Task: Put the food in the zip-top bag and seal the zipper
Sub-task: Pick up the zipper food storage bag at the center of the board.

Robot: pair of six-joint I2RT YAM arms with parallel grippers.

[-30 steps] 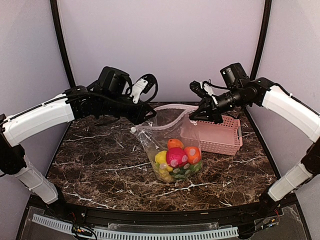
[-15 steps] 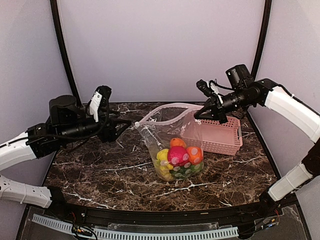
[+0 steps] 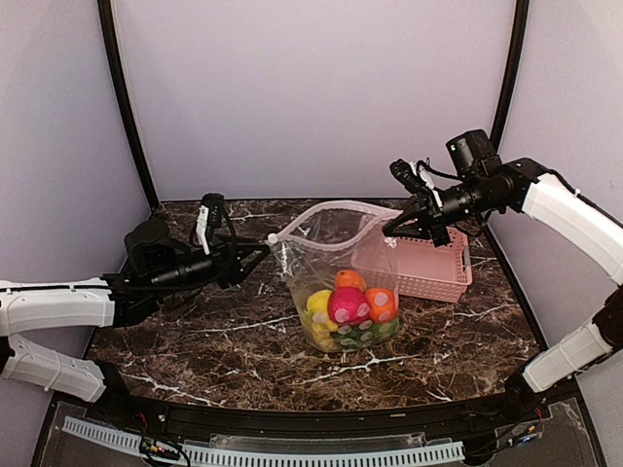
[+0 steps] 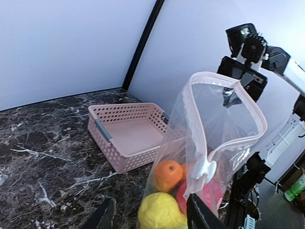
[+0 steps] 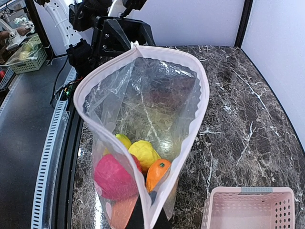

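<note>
The zip-top bag (image 3: 326, 248) stands open mid-table, with the food at its bottom: an orange (image 3: 341, 280), a red fruit (image 3: 346, 305), a lemon (image 3: 313, 304), a mango-like piece (image 3: 380, 304) and green pieces (image 3: 355, 336). The zipper (image 3: 321, 212) forms an open loop, and its white slider (image 3: 274, 238) sits at the left end. My right gripper (image 3: 394, 226) is shut on the zipper's right end and holds the bag up; it also shows in the right wrist view (image 5: 147, 219). My left gripper (image 3: 258, 255) is part open, well above the table, just left of the bag. In the left wrist view (image 4: 150, 217) the slider (image 4: 204, 169) hangs above it.
A pink slotted basket (image 3: 428, 268) stands behind and right of the bag, close under the right arm; it shows with nothing in it in the left wrist view (image 4: 126, 136). The marble table (image 3: 195, 321) ends at walls behind and on both sides.
My left gripper let go of the bag's left corner, drew back left and down, then came back toward the slider. My right gripper shifted slightly, still holding the zipper end.
</note>
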